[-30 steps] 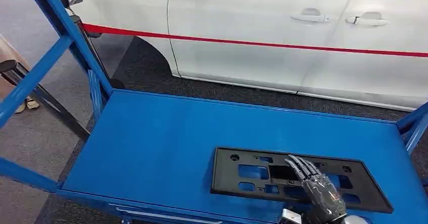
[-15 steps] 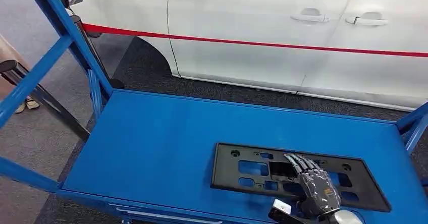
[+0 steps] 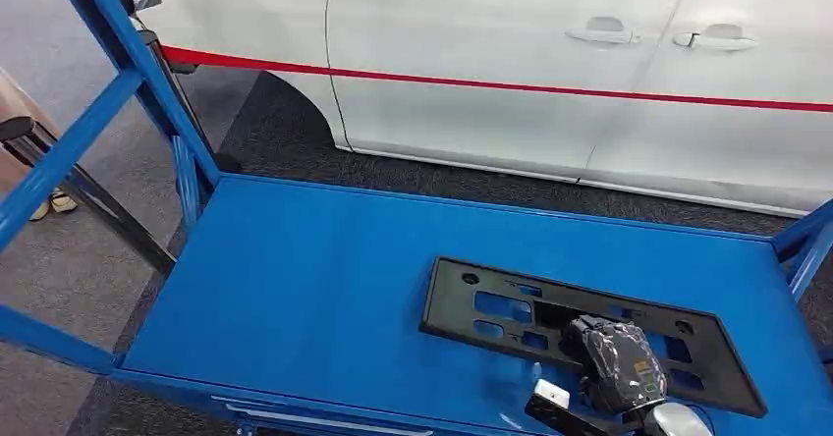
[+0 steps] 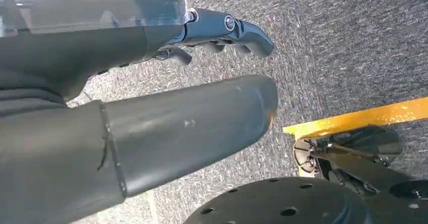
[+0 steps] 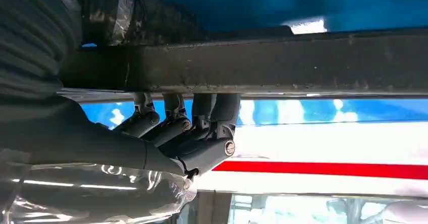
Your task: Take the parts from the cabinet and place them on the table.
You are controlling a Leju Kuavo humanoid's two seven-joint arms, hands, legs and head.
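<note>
- Head view: right hand (image 3: 617,362) has curled its fingers into a cutout of the black plate (image 3: 589,330) on the blue shelf (image 3: 305,279), at 5 o'clock. Half a second ago the fingers lay flat; the plate's left end has swung away.
- Left wrist view: left hand (image 4: 166,57) hangs above the carpet (image 4: 343,42), fingers apart, holding nothing.
- Right wrist view: fingers (image 5: 202,125) hook the plate's bar (image 5: 262,65). Risk: a one-point grip lets the plate pivot and slip.

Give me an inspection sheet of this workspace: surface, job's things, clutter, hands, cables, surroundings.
Surface: blue shelf deck inside a blue frame.
Job's things: black perforated plate, near edge lifted.
Clutter: nothing seen.
Hands: right hand grips the plate's near edge, fingers hooked over it; left hand hangs over the carpet, holding nothing.
Cables: a thin cable loops beside the right wrist.
Surroundings: white car with a red stripe, grey carpet, yellow floor line.
</note>
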